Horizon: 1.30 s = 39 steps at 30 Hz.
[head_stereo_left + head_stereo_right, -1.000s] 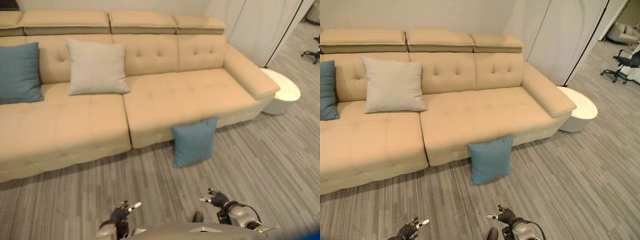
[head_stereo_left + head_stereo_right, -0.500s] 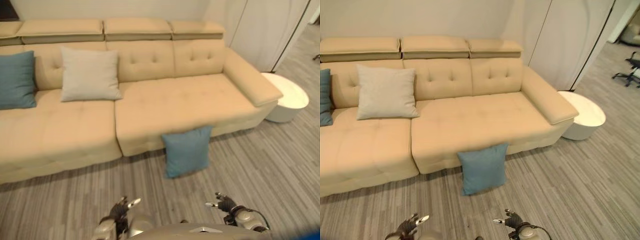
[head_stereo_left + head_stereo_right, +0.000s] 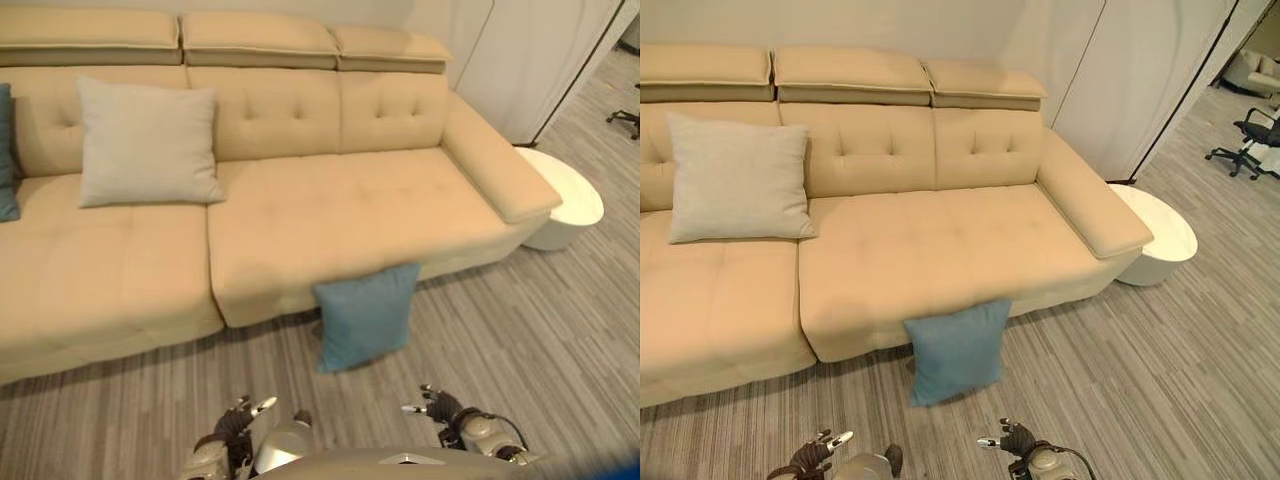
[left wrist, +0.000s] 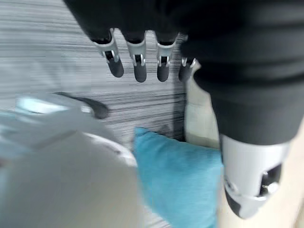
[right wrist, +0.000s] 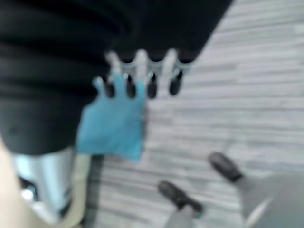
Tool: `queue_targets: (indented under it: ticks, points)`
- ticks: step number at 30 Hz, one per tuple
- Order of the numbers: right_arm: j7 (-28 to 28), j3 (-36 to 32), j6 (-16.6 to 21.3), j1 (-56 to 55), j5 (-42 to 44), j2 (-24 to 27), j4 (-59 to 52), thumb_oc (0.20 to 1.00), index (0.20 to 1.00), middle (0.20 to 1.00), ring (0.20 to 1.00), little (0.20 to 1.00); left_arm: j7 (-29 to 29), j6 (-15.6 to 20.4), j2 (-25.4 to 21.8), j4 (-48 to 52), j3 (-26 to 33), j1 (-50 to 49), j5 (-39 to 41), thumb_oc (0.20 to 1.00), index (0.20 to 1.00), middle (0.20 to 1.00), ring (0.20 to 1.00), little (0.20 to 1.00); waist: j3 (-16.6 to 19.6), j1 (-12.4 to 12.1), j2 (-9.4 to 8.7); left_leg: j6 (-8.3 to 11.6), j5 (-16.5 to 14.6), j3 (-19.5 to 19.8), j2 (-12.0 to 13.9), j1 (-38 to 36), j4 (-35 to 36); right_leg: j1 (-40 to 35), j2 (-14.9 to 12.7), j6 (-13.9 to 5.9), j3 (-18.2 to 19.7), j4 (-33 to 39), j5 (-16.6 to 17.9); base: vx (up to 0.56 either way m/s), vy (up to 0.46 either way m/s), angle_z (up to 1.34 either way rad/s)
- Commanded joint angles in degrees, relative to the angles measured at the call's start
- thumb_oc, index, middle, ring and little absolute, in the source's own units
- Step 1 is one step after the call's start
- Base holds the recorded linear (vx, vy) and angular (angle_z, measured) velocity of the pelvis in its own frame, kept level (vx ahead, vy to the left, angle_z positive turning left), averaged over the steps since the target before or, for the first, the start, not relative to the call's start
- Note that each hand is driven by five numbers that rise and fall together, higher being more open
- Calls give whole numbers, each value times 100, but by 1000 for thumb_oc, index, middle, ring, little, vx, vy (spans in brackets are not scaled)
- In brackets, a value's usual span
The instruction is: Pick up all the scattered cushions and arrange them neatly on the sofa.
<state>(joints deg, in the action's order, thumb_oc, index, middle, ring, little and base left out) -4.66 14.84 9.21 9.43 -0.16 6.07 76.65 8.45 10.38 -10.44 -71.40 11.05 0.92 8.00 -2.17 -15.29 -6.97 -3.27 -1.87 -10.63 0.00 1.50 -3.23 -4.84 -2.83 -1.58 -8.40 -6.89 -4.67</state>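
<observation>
Closer now, blue cushion (image 3: pixel 365 315) leans against sofa (image 3: pixel 300 210)

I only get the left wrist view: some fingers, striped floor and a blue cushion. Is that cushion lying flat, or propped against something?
Observer: The blue cushion stands on edge on the floor, leaning against the front of the sofa.
Visitor: Are any cushions already up on the sofa?
Observer: Yes, a beige cushion leans against the backrest, towards the robot's left.
Visitor: And what is the other hand doing?
Observer: The right hand hangs low in front of the robot, short of the blue cushion, fingers relaxed and holding nothing.
</observation>
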Motion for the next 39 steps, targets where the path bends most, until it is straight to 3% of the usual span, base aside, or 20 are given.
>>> queue_targets:
  ticks: [1,5,7,10,14,18,24,28,30,32,35,36,39]
  points:
    - [-54,-136,136,386,45,-15,-372,1000,1000,1000,1000,1000,15,132,-95,135,-247,82,-12,1000,1000,1000,1000,1000,-99,-169,173,680,907,770,130,-279,-159,-236,185,-188,-113,-698,936,121,115,-1]
    - [-48,-100,137,392,30,-11,-449,1000,1000,1000,1000,1000,-28,135,-82,116,-227,98,11,1000,1000,1000,1000,1000,-121,-60,211,651,881,845,126,-526,-12,-8,42,-169,-181,-438,898,134,61,1]
    - [-32,-21,117,422,30,-25,-535,1000,1000,1000,1000,1000,-40,166,-36,66,-247,85,40,1000,1000,1000,1000,1000,-134,110,281,637,787,920,152,-729,139,335,-175,-147,-218,352,884,181,17,18]
    - [-40,-6,90,442,23,-46,-592,1000,1000,1000,1000,1000,-29,150,-27,16,-267,146,87,1000,1000,1000,1000,1000,-204,346,365,620,753,1049,208,-873,146,612,-362,-137,-43,802,949,143,-4,21]
    - [-31,11,87,499,5,-74,-532,1000,1000,1000,1000,1000,-54,169,-10,15,-237,116,112,1000,1000,1000,1000,1000,-168,319,390,629,728,1005,291,-964,243,508,-582,-200,-85,899,1099,136,-57,38]
    - [-32,62,89,513,-30,-135,-440,1000,1000,1000,1000,1000,-87,224,-6,-132,-140,9,96,1000,1000,1000,1000,1000,40,246,251,631,742,1013,417,-945,425,468,-454,-241,-39,982,1140,165,-118,-8]
    - [-36,53,109,409,8,-70,-465,1000,1000,1000,1000,1000,-56,220,44,-74,-122,-53,72,1000,1000,1000,1000,1000,108,323,113,603,751,977,696,-923,606,480,-154,-281,38,987,1117,133,-152,2]
    - [-45,-10,121,256,51,113,-538,1000,1000,1000,1000,1000,10,165,49,163,-198,-43,61,1000,1000,1000,1000,1000,-39,351,-107,608,734,877,940,-600,39,398,-2,-308,61,1018,1146,112,-172,31]
    - [-31,-43,138,279,101,219,-574,1000,1000,1000,1000,1000,22,158,76,251,-253,24,69,1000,1000,1000,1000,1000,-235,341,-212,688,729,683,921,-308,-372,284,-36,-312,0,996,1175,57,-104,57]
    - [-23,-80,134,266,125,248,-572,1000,1000,1000,1000,1000,27,160,109,233,-263,11,56,1000,1000,1000,1000,1000,-231,347,-194,701,717,638,860,-350,-196,213,-18,-326,-28,1045,1184,75,7,45]
    - [-11,-161,129,231,189,272,-655,1000,1000,1000,1000,1000,36,135,137,200,-339,58,55,1000,1000,1000,1000,1000,-250,330,-214,808,655,290,464,3,319,22,-35,-333,-119,1177,1155,154,116,49]
    - [-41,-192,66,244,195,256,-742,1000,1000,1000,1000,1000,78,101,114,252,-282,5,84,1000,1000,1000,1000,1000,-315,213,-264,984,691,195,438,302,146,-192,-112,-311,-108,1186,1179,162,122,40]
    - [-75,-98,40,279,124,129,-768,1000,1000,1000,1000,1000,84,136,114,60,-136,-52,47,1000,1000,1000,1000,1000,-286,59,-237,1079,718,466,440,385,-235,-348,-242,-254,-144,984,1197,159,188,26]
